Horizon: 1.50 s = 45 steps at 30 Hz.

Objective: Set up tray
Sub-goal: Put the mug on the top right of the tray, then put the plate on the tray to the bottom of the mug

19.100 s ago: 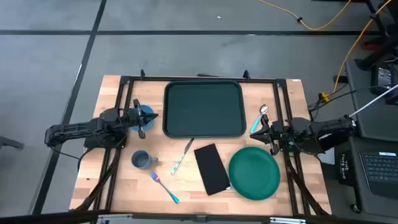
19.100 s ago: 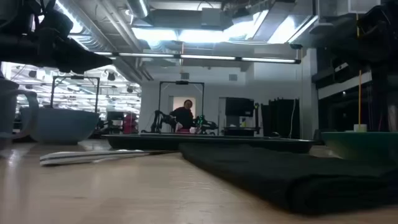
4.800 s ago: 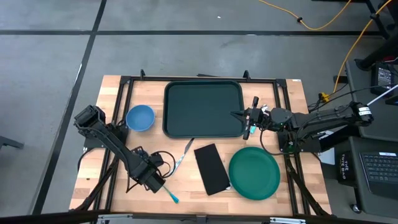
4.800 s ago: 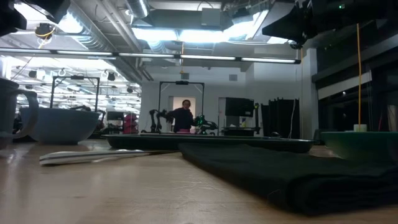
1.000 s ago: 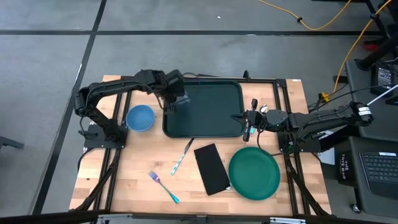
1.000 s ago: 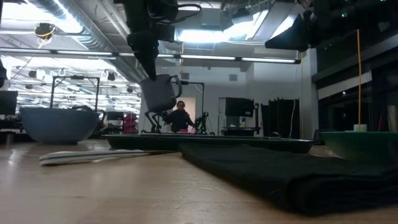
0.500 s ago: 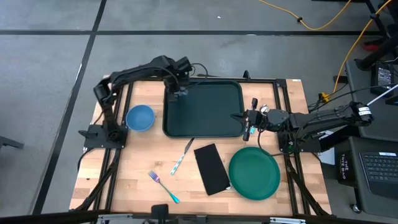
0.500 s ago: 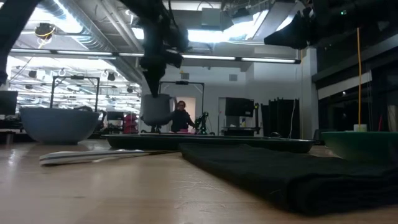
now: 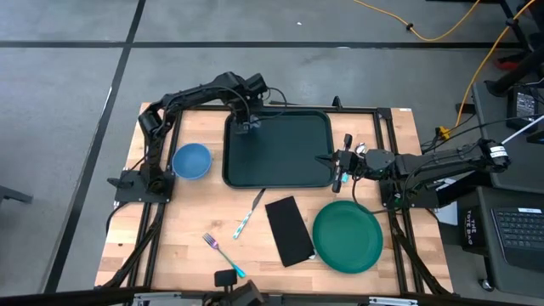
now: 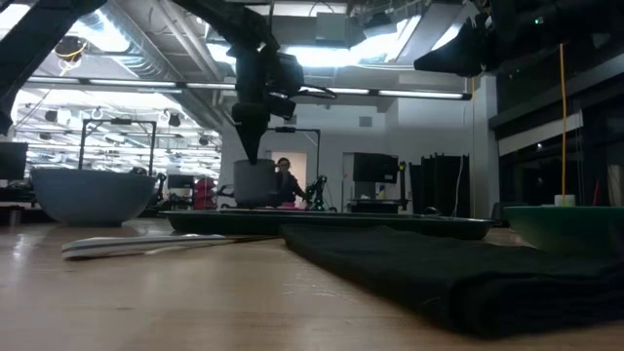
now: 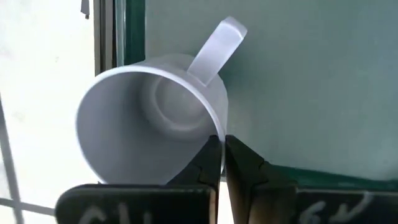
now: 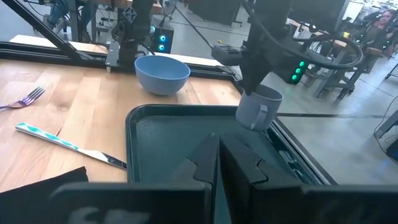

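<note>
The left gripper (image 9: 247, 126) is pinching the rim of a pale mug (image 11: 152, 118) (handle pointing away from the jaws), which is held above the far left corner of the tray (image 9: 280, 157). The right gripper (image 9: 337, 168) is hovering at the tray's right edge, jaws pressed together, nothing between them.

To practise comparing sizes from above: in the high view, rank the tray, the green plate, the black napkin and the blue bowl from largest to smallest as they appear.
1. tray
2. green plate
3. black napkin
4. blue bowl
</note>
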{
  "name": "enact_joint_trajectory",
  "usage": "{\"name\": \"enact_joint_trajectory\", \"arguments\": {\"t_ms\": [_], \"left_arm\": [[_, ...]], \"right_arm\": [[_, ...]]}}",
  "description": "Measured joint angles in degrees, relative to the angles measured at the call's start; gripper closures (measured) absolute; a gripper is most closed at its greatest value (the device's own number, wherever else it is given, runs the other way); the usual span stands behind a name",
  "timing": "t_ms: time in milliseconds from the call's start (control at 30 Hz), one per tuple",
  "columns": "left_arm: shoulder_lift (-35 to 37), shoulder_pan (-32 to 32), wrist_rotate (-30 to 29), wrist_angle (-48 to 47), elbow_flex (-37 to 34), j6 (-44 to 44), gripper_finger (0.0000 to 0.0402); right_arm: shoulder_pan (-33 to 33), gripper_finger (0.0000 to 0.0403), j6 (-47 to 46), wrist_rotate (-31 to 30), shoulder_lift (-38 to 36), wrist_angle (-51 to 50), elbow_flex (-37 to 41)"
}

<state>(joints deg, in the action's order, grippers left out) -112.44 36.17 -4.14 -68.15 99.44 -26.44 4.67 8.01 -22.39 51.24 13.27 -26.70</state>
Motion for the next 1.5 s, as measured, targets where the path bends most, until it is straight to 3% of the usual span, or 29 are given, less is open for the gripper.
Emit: {"name": "enact_joint_trajectory", "arguments": {"t_ms": [267, 800, 933, 1500], "left_arm": [[-3.6, 0.2, 0.2, 0.6, 0.0, 0.6, 0.04], [-3.7, 0.8, -0.6, 4.0, 0.0, 0.9, 0.04], [-3.7, 0.8, -0.7, 4.0, 0.0, 4.4, 0.0399], [-3.7, 0.7, -0.1, 4.1, 0.0, 5.8, 0.031]], "right_arm": [[0.0, 0.038, -0.2, 0.0, 0.0, -1.4, 0.0], [0.0, 0.038, 0.2, 0.0, 0.0, -1.4, 0.0], [0.0, 0.038, 0.3, 0.0, 0.0, -1.4, 0.0], [0.0, 0.038, 1.3, 0.0, 0.0, -1.4, 0.0]]}}
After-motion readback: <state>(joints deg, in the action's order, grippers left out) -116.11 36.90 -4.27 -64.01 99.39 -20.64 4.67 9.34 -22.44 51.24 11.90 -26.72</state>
